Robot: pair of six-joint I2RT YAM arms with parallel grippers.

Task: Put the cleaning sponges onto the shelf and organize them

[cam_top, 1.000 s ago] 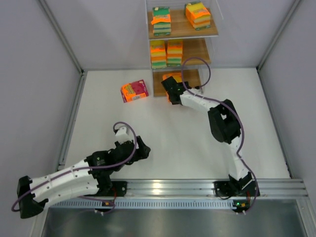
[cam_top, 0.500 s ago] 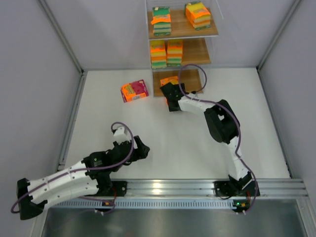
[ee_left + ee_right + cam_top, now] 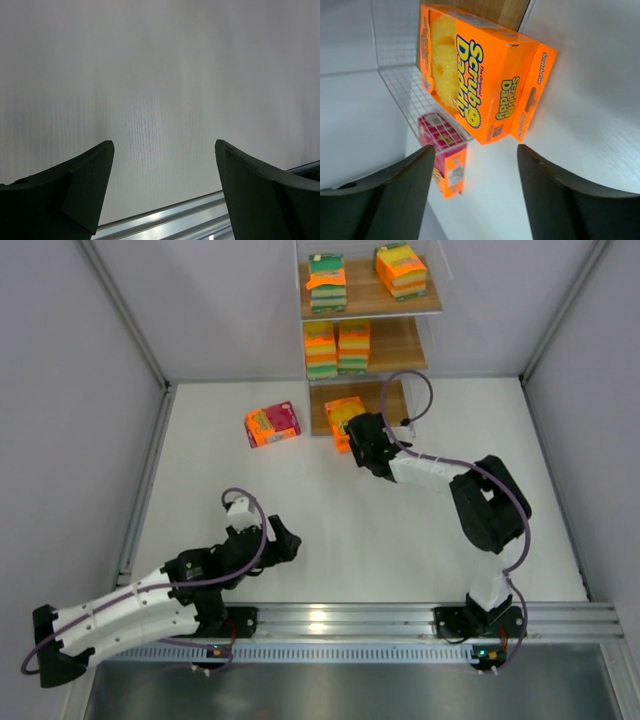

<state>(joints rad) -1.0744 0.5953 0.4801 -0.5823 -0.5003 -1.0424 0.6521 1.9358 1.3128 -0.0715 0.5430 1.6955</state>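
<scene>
The shelf (image 3: pixel 385 400) stands at the back centre. Its top tier holds two sponge packs (image 3: pixel 327 283) (image 3: pixel 400 270) and its middle tier holds two (image 3: pixel 321 349) (image 3: pixel 354 346). An orange pack (image 3: pixel 345 412) lies at the left end of the bottom board, sticking out over the front edge. It also shows in the right wrist view (image 3: pixel 485 75). My right gripper (image 3: pixel 360 435) is open and empty just in front of it (image 3: pixel 475 150). A pink-red pack (image 3: pixel 272 424) lies on the table left of the shelf. My left gripper (image 3: pixel 287 540) is open and empty over bare table (image 3: pixel 162 144).
A thin wire grid (image 3: pixel 405 95) on the shelf's side stands between my right gripper and the pink-red pack (image 3: pixel 445 155). A metal rail (image 3: pixel 175 215) runs along the near table edge. Grey walls enclose the table on the left, right and back.
My right gripper has let go of the orange pack on the bottom board and drawn back to the right. Its elbow swung right. The left arm shifted slightly.
</scene>
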